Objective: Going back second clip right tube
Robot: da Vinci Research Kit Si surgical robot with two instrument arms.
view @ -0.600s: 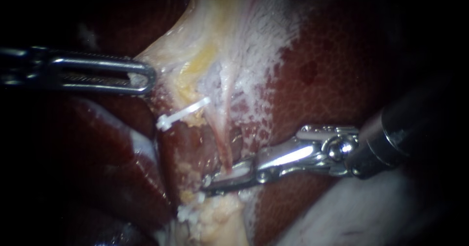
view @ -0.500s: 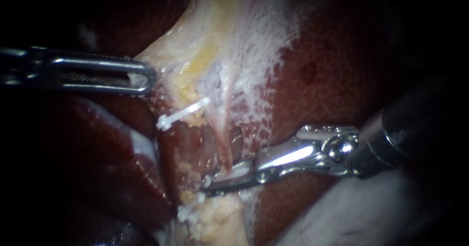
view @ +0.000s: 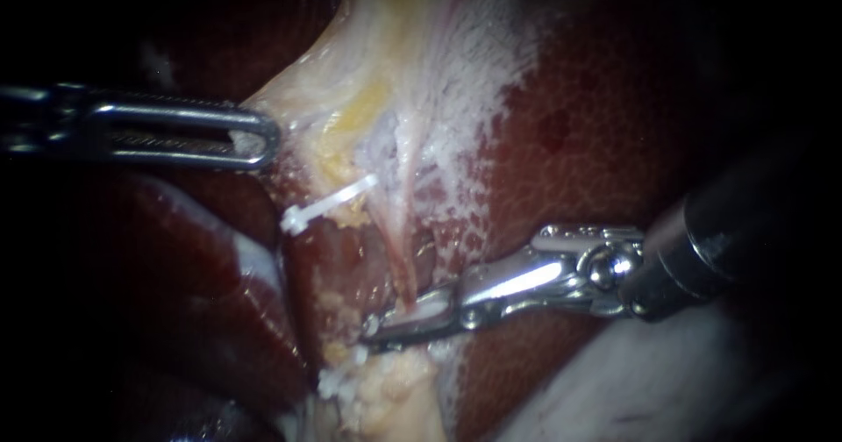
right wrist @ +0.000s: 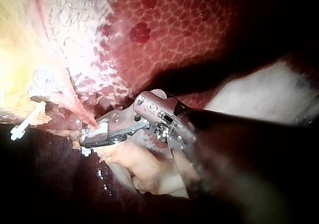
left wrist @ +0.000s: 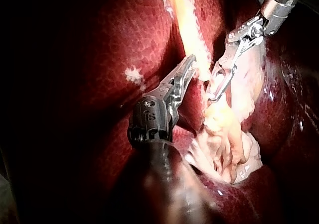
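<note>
Nothing has shifted against the tissue since the earlier frames — both instruments sit as they did. Nearest, the right instrument has its jaws narrow, closed on the second clip low on the right tube, over the liver. Farther up, another clip lies beside that tube; beyond it, the left instrument grips pale tissue. Backing off before the jaws release could drag the clip or tear the thin tube.
</note>
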